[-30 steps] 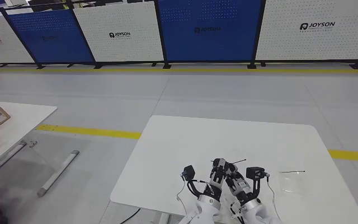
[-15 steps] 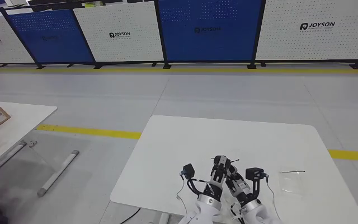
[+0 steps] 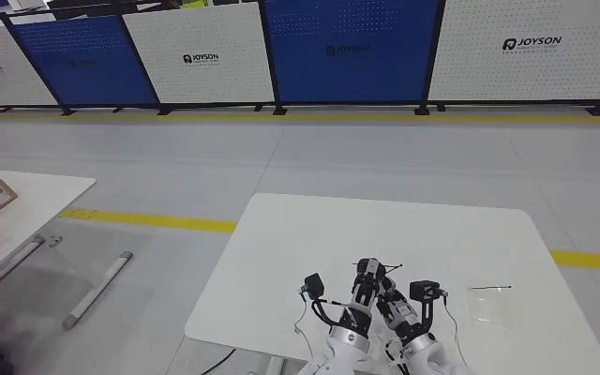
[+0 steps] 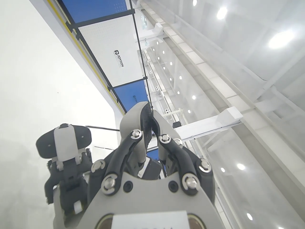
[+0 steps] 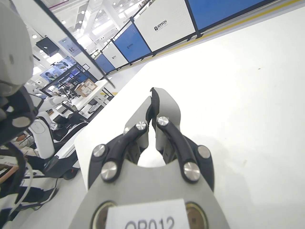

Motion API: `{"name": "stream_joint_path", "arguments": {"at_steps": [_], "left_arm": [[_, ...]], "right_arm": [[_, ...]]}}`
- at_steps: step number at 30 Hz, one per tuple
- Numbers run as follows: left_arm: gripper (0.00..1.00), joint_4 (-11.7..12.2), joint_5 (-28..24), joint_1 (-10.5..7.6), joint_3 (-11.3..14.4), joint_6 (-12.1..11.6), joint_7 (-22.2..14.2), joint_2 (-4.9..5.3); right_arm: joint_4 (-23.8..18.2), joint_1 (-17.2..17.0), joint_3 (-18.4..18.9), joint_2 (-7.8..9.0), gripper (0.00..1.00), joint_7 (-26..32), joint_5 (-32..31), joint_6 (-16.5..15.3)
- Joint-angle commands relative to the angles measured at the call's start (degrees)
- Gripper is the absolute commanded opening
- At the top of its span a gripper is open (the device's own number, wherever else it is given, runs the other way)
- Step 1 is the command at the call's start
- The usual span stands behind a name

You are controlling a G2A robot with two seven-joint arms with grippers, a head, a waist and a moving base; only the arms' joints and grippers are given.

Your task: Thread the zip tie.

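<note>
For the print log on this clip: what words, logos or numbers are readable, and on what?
White perforated wall panel: dark brand logo, legible, not transcribed.
Blue perforated wall panel: faint logo, too small.
White paper label on the right gripper: code cut off by the picture's edge.

This is a large industrial hall set up as a robot test floor. Blue and white perforated panels (image 3: 352,52) fence off a smooth grey floor (image 3: 281,155) marked with a yellow line (image 3: 150,221), where white desks (image 3: 375,234) stand. Beams (image 4: 228,117) and rows of ceiling lights (image 4: 221,13) run high overhead, with screens (image 5: 51,73) and cardboard boxes (image 5: 85,86) farther off.
</note>
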Motion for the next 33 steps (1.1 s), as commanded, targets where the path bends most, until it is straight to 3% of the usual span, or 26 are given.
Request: {"name": "stream_joint_path", "arguments": {"at_steps": [1,6,8,9,10,12,17,33], "left_arm": [[0.0,-0.13,0.01,0.01,0.13,-0.06,0.17,0.17],[0.0,0.07,-0.16,-0.15,0.44,0.31,0.99,0.35],[0.0,0.37,-0.09,-0.21,0.47,0.8,1.81,0.32],[0.0,0.55,-0.14,-0.26,0.47,1.09,2.04,0.29],[0.0,0.82,-0.34,-0.38,0.38,1.51,2.25,0.24],[0.0,1.46,-0.88,-0.92,0.21,2.05,2.51,0.12],[0.0,2.48,-1.31,-1.71,0.29,2.33,2.9,-0.1],[0.0,3.88,-0.43,-1.93,0.98,2.65,3.08,-0.41]], "right_arm": [[0.24,0.15,-0.11,-0.02,0.0,-0.07,0.04,0.05],[0.11,0.08,-0.02,-0.04,0.0,-0.76,0.57,0.0],[-0.39,-0.45,0.5,0.04,0.38,-1.47,1.37,-0.58],[-0.69,-0.74,0.77,0.12,0.51,-1.62,1.44,-0.98],[-0.99,-1.08,1.05,0.2,0.59,-1.73,1.4,-1.29],[-1.61,-1.79,1.49,0.36,0.66,-1.66,1.23,-1.64],[-2.19,-2.39,1.72,0.52,0.45,-1.48,0.74,-1.61],[-4.23,-2.32,1.45,0.53,0.31,-2.13,0.89,-1.07]]}}
